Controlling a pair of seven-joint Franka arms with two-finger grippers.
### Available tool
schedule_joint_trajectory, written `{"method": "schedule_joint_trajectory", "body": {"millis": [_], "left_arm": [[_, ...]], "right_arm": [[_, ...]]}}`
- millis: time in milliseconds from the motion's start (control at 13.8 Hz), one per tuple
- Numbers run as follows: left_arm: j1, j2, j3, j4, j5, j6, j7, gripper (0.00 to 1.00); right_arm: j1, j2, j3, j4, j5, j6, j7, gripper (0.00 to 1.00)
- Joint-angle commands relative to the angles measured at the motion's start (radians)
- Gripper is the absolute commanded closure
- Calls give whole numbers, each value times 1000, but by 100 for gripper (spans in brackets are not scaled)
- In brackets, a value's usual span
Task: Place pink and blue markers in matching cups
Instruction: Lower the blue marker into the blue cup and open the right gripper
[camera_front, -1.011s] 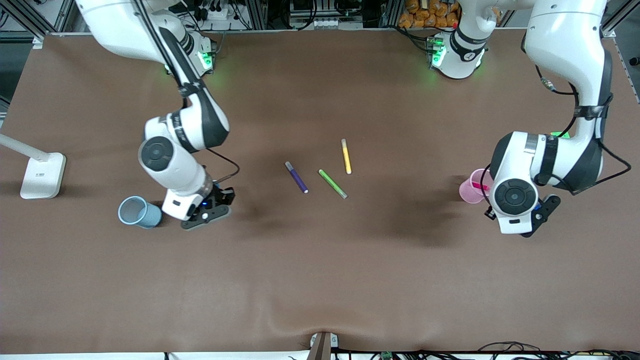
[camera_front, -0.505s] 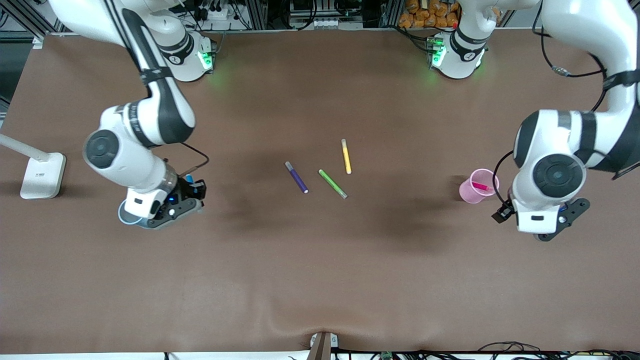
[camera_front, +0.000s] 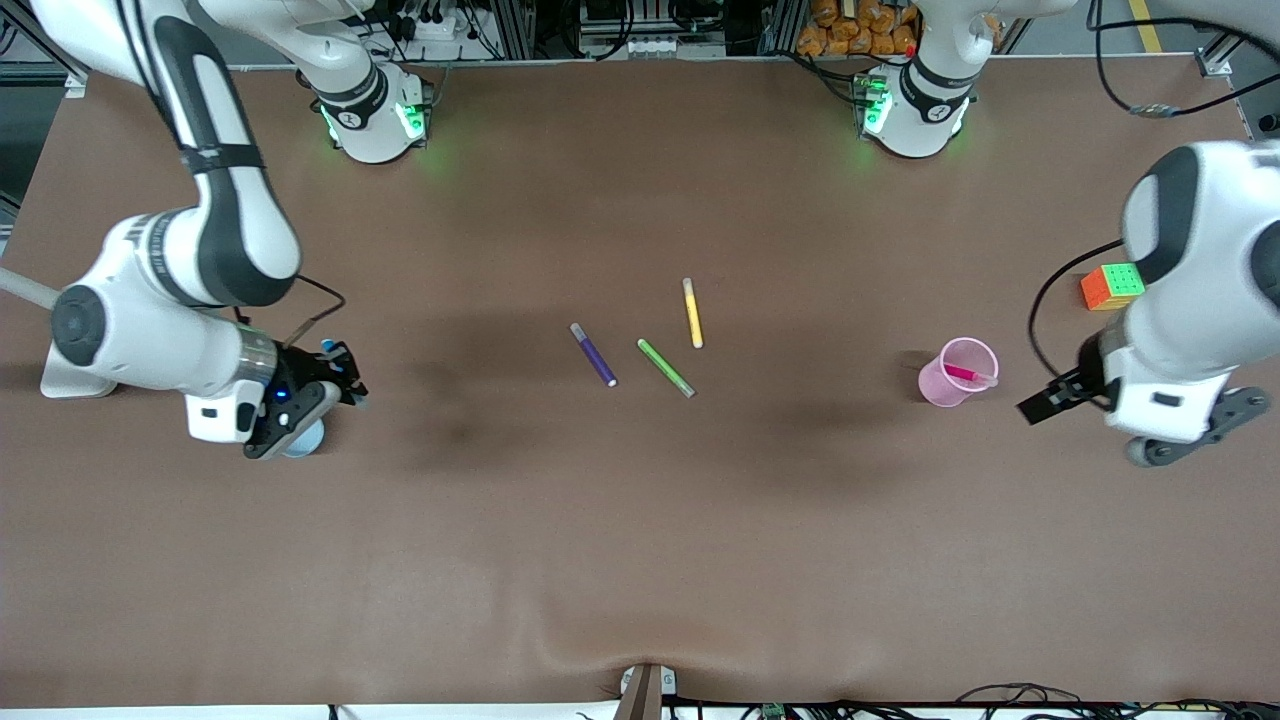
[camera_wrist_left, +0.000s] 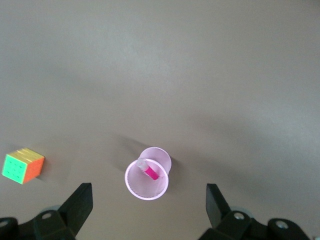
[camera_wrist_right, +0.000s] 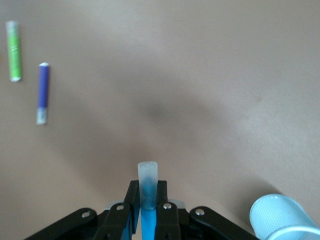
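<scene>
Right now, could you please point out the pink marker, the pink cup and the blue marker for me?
pink marker (camera_wrist_left: 149, 172): left wrist view, on its magenta barrel.
pink cup (camera_front: 940, 391): front view, on its outer wall.
blue marker (camera_wrist_right: 148, 187): right wrist view, near its capped end.

Right tool (camera_wrist_right: 146, 210) seemingly clamped tight; left tool (camera_wrist_left: 149, 207) spread wide, aloft.

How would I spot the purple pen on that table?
Look at the middle of the brown table, where three pens lie loose. The purple pen is the one toward the right arm's end, beside the green pen; the yellow pen lies farther from the camera. It is the darkest.
</scene>
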Motion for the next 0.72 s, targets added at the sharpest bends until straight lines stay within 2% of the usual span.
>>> {"method": "schedule_joint_trajectory", "body": {"millis": [0,217,361,505,650], "left_arm": [[5,-79,0,11,-51,-78,82,0],[66,-150,-5,10,-174,-130,223,0],[98,-176,-9,13,-179,-163,369,0],[97,-216,-3,8,-169,-163,398,0],[86,-280,-6,-45,-169,-198,406,0]], "right_arm": [[-66,-3,15,11,90,-51,-244,100],[-128,3,16,17,127,-53,-494,100],[-173,3,16,18,176,-70,-684,100],[-210,11,16,18,240,-68,-886,100],[-250,18,16,18,311,-70,-1052,100]]}}
